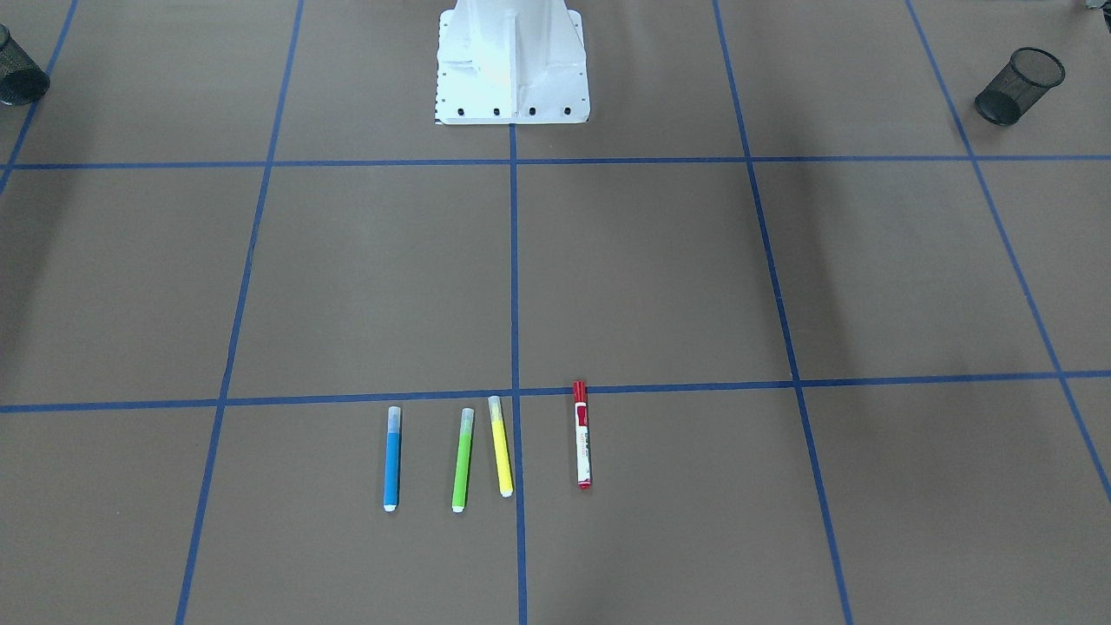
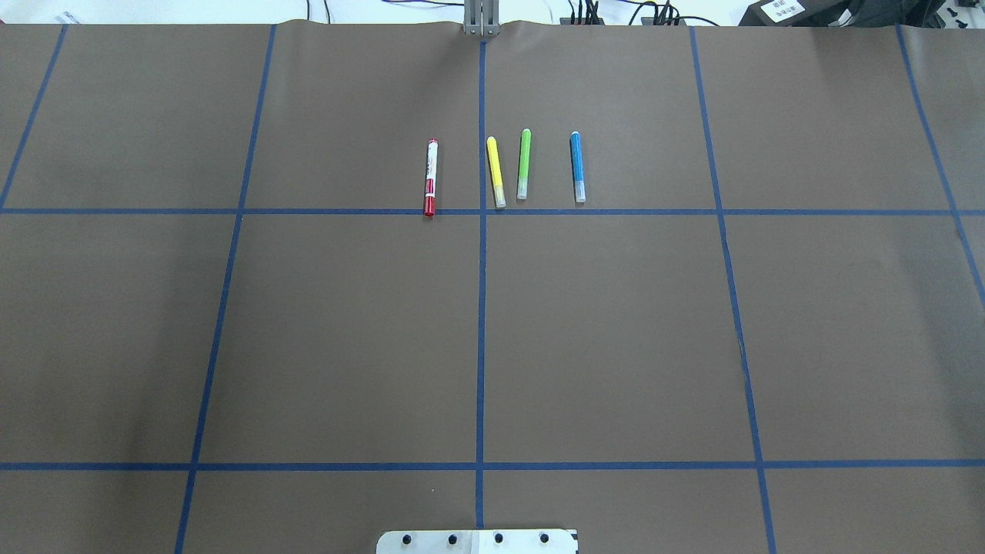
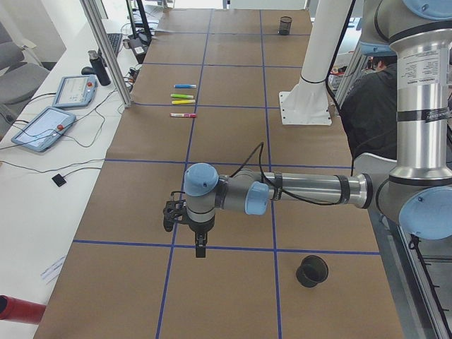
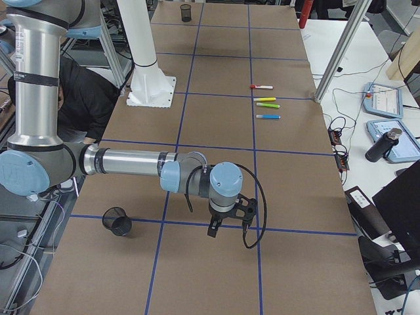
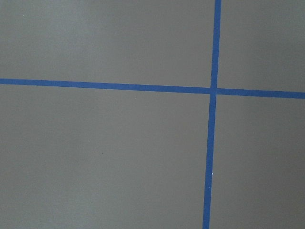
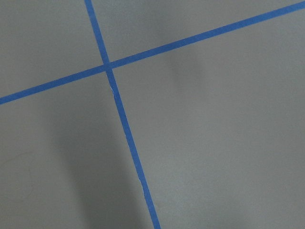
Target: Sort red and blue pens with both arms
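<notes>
The red pen [image 1: 582, 434] [image 2: 431, 177], white-barrelled with a red cap, lies flat on the brown table. The blue pen [image 1: 392, 460] [image 2: 577, 165] lies parallel to it, with a yellow and a green marker between them. Both pens also show small in the side views: red pen [image 3: 183, 114] [image 4: 261, 86], blue pen [image 3: 185, 86] [image 4: 268, 117]. My left gripper [image 3: 200, 248] hangs well above the table's left end, far from the pens. Well above the opposite end hangs my right gripper [image 4: 228, 227]. The right one is open; I cannot tell whether the left one is open or shut. Both wrist views show only table and tape.
A yellow marker [image 1: 501, 447] and a green marker [image 1: 463, 460] lie between the two pens. One black mesh cup [image 1: 1020, 85] [image 3: 311, 271] stands near the left arm, another cup [image 1: 17, 74] [image 4: 117, 221] near the right arm. The white pedestal [image 1: 512, 65] stands mid-table. A person in dark clothes [image 3: 367, 106] sits behind it.
</notes>
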{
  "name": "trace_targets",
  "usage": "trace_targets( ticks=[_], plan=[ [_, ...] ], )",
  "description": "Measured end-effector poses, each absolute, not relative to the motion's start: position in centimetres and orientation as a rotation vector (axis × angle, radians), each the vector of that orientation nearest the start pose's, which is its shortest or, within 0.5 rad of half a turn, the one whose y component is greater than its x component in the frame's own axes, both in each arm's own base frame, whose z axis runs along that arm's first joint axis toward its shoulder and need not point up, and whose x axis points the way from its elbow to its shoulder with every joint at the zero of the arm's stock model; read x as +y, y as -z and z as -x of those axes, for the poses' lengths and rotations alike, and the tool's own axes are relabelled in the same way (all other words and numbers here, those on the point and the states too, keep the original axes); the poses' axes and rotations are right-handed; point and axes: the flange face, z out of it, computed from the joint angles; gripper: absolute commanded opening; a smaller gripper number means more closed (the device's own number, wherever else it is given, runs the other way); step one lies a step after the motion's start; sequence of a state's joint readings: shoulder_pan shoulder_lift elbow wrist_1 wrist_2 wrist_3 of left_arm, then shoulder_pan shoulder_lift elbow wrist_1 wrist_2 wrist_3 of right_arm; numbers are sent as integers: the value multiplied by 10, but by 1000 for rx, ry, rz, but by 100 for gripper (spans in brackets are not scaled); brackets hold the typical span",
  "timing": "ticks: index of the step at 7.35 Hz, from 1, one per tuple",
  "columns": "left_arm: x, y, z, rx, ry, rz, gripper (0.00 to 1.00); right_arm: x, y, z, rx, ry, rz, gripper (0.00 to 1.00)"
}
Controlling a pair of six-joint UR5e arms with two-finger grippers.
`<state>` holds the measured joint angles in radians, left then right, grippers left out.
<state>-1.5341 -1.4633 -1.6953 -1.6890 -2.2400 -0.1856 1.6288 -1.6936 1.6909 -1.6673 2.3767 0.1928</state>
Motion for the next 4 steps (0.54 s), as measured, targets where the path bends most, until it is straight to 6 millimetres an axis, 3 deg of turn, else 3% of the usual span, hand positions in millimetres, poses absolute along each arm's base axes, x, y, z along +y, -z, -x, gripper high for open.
trace_targets(
  ticks=[4],
  plan=[
    [-458, -641, 55, 680, 96, -59, 100, -426, -663, -86, -800, -275, 144, 100]
  ],
)
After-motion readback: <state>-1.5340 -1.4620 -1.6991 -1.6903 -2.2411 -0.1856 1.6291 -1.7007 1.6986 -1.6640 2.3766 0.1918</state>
